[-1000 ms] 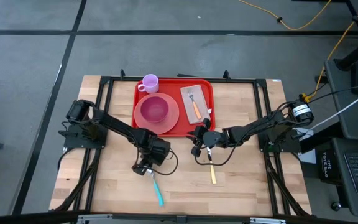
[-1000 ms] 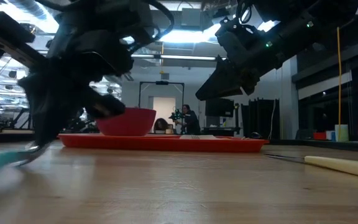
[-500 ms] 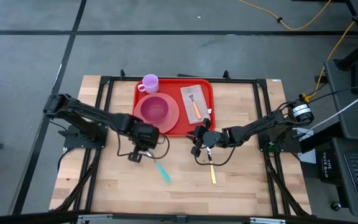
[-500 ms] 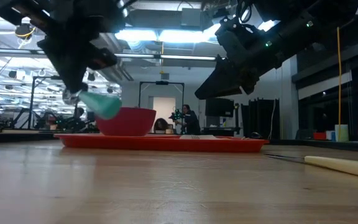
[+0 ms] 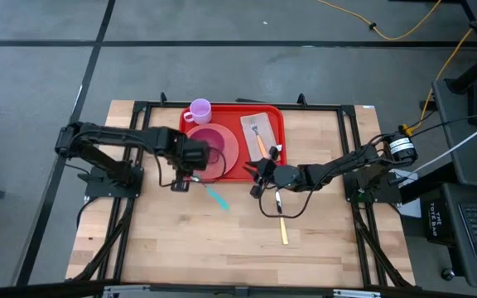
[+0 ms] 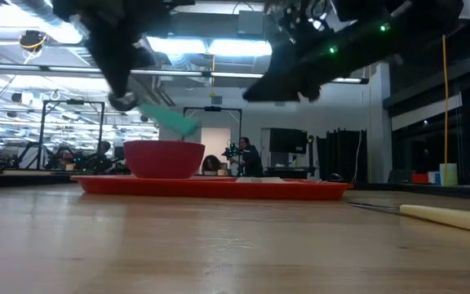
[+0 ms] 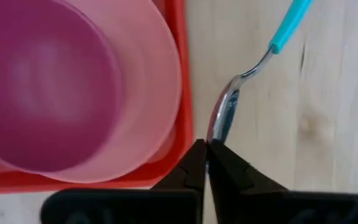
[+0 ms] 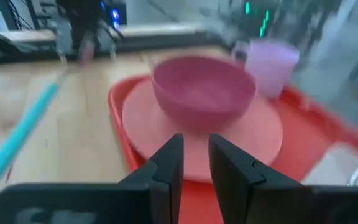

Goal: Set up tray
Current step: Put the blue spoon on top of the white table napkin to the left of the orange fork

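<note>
From above, the red tray (image 5: 232, 142) lies at the far middle of the table (image 5: 321, 240). On it sit a pink plate (image 5: 228, 157) with a darker pink bowl (image 5: 208, 142), a lilac cup (image 5: 199, 111) in the far left corner, and a napkin (image 5: 261, 132) carrying an orange-handled fork (image 5: 260, 142). The left gripper (image 5: 195, 168) is at the tray's near left edge, pinching a teal-handled spoon (image 5: 216, 198) whose handle slants out over the wood near the tray. The right gripper (image 5: 262, 171) is at the tray's near right edge; its fingers are hard to make out here. A yellow-handled knife (image 5: 284, 232) lies on the wood, nearer than the tray.

At table height the tray (image 6: 219, 186) reads as a thin red strip, the bowl (image 6: 163, 158) rising from it; both arms are dark blurs above, and the spoon's teal handle shows as a smear.

The left wrist view shows the left gripper (image 7: 207, 149) clamped on the spoon's metal bowl (image 7: 224, 118), just beside the tray rim (image 7: 180, 68); the handle is cut off.

The right wrist view shows the right gripper (image 8: 195, 149) narrowly parted, apparently empty, facing the bowl (image 8: 204, 90) and cup (image 8: 271, 65) across the tray (image 8: 303, 118).
</note>
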`<state>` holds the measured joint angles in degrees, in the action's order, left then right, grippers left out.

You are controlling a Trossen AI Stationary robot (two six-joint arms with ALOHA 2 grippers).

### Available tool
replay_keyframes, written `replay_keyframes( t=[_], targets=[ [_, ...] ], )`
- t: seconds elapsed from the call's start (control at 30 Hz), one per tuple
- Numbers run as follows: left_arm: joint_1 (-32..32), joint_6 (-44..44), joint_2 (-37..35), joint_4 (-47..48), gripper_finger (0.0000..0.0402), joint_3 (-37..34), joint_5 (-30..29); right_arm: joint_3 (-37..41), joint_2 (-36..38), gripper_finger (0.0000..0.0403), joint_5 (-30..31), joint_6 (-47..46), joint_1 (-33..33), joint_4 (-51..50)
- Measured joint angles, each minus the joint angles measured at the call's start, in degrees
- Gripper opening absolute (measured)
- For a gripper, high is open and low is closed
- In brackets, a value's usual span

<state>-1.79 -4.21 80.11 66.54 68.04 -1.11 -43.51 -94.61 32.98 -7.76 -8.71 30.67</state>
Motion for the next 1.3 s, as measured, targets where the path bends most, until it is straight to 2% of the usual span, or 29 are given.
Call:
replay_keyframes(
  t=[0.23, 0.37, 0.47, 0.6, 0.87, 1.03, 1.13, 1.3],
  targets=[
    [-5.4, -5.2, 1.4, 3.7, 0.0002, 7.8, -6.8, 0.0, 0.0, 0.0081, 0.0, 22.3, 1.0, 13.8],
    [-7.9, -7.9, 2.6, 5.2, 0.0002, 12.5, -9.6, 0.0, 0.0, 0.0081, 0.0, 29.9, 2.5, 19.5],
    [-9.4, -9.0, 4.6, 7.5, 0.0002, 16.6, -11.2, 0.0, 0.0, 0.0081, 0.0, 30.7, 4.5, 21.1],
    [-11.1, -10.8, 9.1, 10.5, 0.0002, 22.2, -16.2, -1.6, 0.0, 0.0081, -0.2, 30.8, 7.4, 19.0],
    [-14.5, -14.4, 17.2, 13.5, 0.0002, 32.5, -21.2, -9.4, 0.0, 0.0081, -1.2, 32.0, 8.4, 3.0],
    [-15.5, -16.4, 18.3, 13.3, 0.0002, 35.8, -22.5, -11.1, 0.0, 0.0082, -3.1, 30.5, 6.7, -0.1],
    [-15.6, -16.5, 18.4, 13.3, 0.0002, 36.7, -22.5, -11.1, 0.0, 0.0094, -3.3, 30.6, 5.8, -0.2],
    [-15.6, -16.6, 18.4, 13.3, 0.0002, 36.9, -24.2, -11.1, 0.0, 0.0142, -3.0, 30.7, 5.5, -0.2]
  ],
)
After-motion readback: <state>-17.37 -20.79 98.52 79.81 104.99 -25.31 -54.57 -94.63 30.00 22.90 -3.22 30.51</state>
